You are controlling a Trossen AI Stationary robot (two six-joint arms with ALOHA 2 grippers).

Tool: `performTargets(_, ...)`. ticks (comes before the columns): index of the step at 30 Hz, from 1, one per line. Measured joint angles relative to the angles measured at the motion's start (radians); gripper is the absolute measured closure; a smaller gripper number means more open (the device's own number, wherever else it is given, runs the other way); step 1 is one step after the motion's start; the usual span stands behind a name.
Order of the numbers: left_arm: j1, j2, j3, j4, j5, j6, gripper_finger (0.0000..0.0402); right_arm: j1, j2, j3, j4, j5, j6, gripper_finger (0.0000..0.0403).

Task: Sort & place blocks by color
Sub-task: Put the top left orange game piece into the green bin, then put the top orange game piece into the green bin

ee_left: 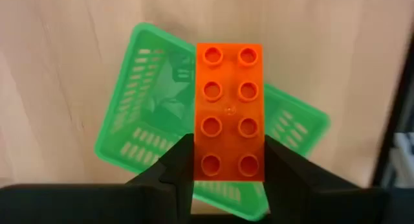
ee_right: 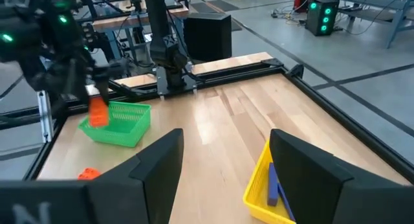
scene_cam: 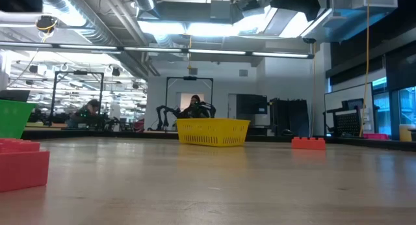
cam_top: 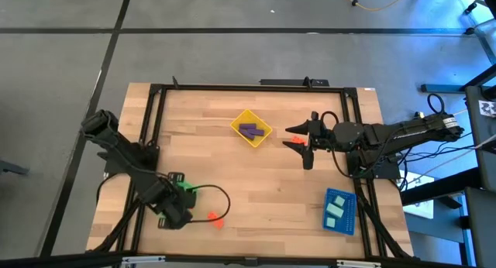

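My left gripper (cam_top: 173, 212) is at the table's near left, above the green tray (ee_left: 139, 130), shut on an orange studded block (ee_left: 229, 88). A second orange block (cam_top: 215, 218) lies flat on the table right of that tray. The yellow tray (cam_top: 250, 128) at the far middle holds purple blocks (cam_top: 249, 131). The blue tray (cam_top: 339, 211) at the near right holds mint blocks (cam_top: 335, 209). My right gripper (cam_top: 297, 139) hovers open right of the yellow tray, nothing between its fingers. A third orange block (scene_cam: 308, 142) rests on the table near it. My left gripper pinches the orange block's two long sides (ee_left: 197, 166) between its two fingers (ee_left: 176, 167), at the end nearest the wrist. The fingers point down from above. The block reaches lengthwise past the fingertips and hangs clear above the green tray (ee_right: 119, 123).
A black frame (cam_top: 248, 87) rims the wooden table. A loose black cable (cam_top: 217, 192) curves beside the green tray. The middle of the tabletop is bare wood. Beyond the far edge is a workshop, where people sit at desks.
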Motion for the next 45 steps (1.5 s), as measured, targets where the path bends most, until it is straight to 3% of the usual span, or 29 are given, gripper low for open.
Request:
performTargets(6,0.036,0.000,-0.097,0.028,0.068,0.205,0.0271,0.000,0.000,0.000,0.000,0.000,0.044,0.0170)
performTargets(22,0.144,-0.015,-0.283,0.170,0.123,0.459,0.0271,0.000,0.000,0.000,0.001,0.000,0.076,0.0170)
performTargets(27,0.161,-0.015,-0.285,0.180,0.103,0.485,0.0265,0.000,0.000,0.000,0.001,0.000,0.100,0.0170)
performTargets(33,0.178,-0.015,-0.285,0.178,0.081,0.484,0.0206,0.000,0.000,0.000,0.002,0.000,0.098,0.0170)
performTargets(38,0.205,-0.015,-0.285,0.170,0.128,0.482,0.0176,0.000,0.000,0.000,0.002,0.000,0.098,0.0170)
performTargets(45,0.252,-0.021,-0.148,-0.043,0.149,0.479,0.0167,0.000,0.000,0.000,0.002,0.000,0.096,0.0170)
